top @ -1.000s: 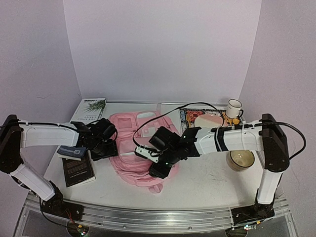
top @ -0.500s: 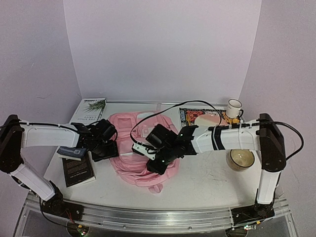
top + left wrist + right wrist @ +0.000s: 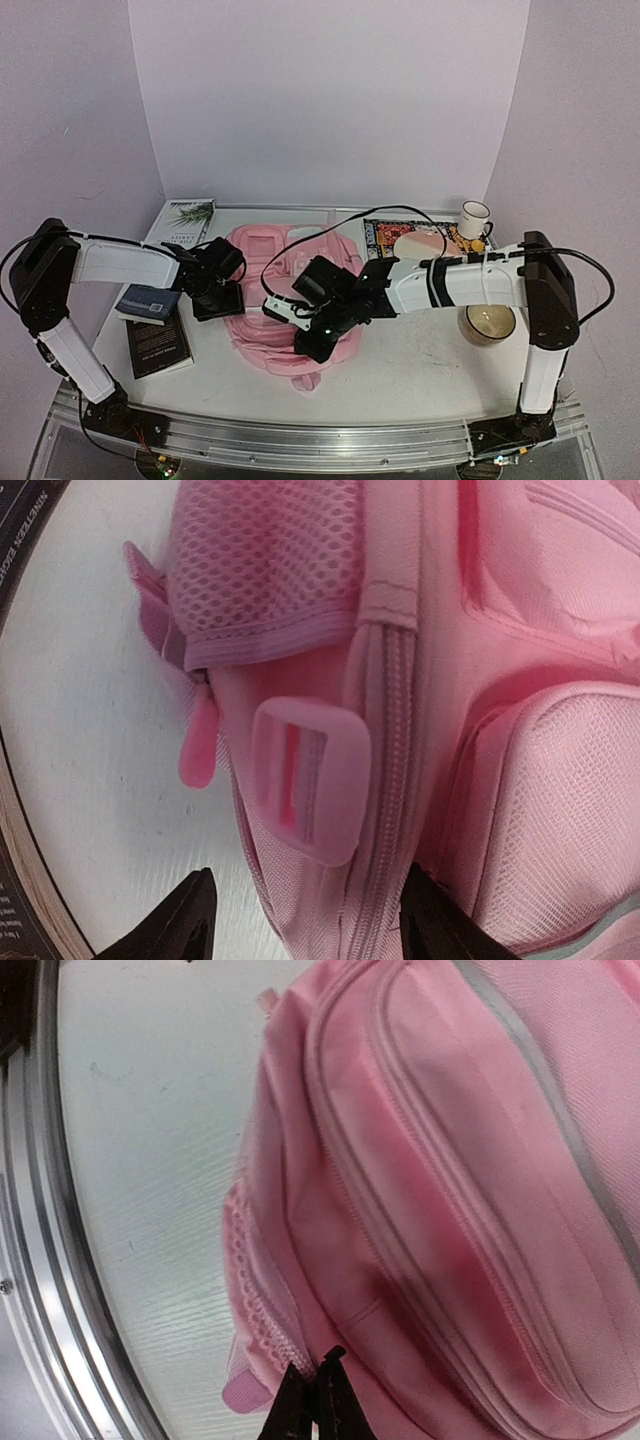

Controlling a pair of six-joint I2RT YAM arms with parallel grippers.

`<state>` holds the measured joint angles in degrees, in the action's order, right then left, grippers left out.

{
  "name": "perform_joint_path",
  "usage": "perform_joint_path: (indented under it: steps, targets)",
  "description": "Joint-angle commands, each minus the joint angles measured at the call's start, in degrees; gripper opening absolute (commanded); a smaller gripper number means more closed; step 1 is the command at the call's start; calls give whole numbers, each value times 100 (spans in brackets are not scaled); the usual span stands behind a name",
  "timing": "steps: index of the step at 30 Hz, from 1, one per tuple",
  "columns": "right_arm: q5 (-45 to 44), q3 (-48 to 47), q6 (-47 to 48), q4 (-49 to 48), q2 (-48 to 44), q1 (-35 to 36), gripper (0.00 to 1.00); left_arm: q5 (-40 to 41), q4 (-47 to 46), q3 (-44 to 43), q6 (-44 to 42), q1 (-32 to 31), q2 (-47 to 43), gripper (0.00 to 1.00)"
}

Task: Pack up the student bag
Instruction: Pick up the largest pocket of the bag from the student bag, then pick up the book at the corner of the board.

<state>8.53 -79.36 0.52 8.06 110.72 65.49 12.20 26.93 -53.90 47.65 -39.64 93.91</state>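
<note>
The student bag [image 3: 270, 262] is a soft pink backpack lying flat in the middle of the table. My left gripper [image 3: 228, 298] is at its left side. In the left wrist view that gripper [image 3: 305, 935] is open, its two dark fingertips [image 3: 175, 930] astride the bag's side zipper seam just below a pink plastic buckle [image 3: 305, 790]. My right gripper [image 3: 305, 345] is low over the bag's near edge. Seen from the right wrist, it [image 3: 316, 1390] is shut, pinching the edge of the student bag [image 3: 450, 1190] beside the mesh trim.
A dark book [image 3: 158, 345] and a blue book [image 3: 150, 302] lie left of the bag, and a white book [image 3: 185, 222] is at the back left. At the back right lie a patterned book [image 3: 385, 236], a pink disc [image 3: 422, 245] and a white mug [image 3: 474, 218]. A bowl stands at the right.
My right gripper has closed on the bag's near edge after shifting a little left. The left arm has moved right, closer against the bag's side, jaws slightly narrower.
</note>
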Motion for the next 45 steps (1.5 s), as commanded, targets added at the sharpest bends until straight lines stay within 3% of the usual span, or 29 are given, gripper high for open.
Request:
perform_joint_path:
  steps: [1,4,12,22,28,35,45]
  targets:
    - [832,-392,-487,-325,-160,286,0,-88,-571,-549,-471,339,269,64]
    - [676,-638,-683,-462,-55,306,0,-142,-626,-704,-642,509,249,64]
    - [-837,-1238,-969,-562,50,306,0,-64,-658,-624,-677,936,-369,68]
    - [-644,-1140,-954,-481,608,302,0,-494,-821,-325,-437,1960,-1062,73]
    - [-780,-1021,-1059,-511,794,306,2,-1383,-1308,14,4,2883,-1051,73]
    - [-738,-610,-1093,-1095,491,306,29,-1987,-2507,371,1045,3594,-852,72]
    - [-1145,-95,-1234,-1497,46,298,71,-1838,-3575,66,2085,3943,325,64]
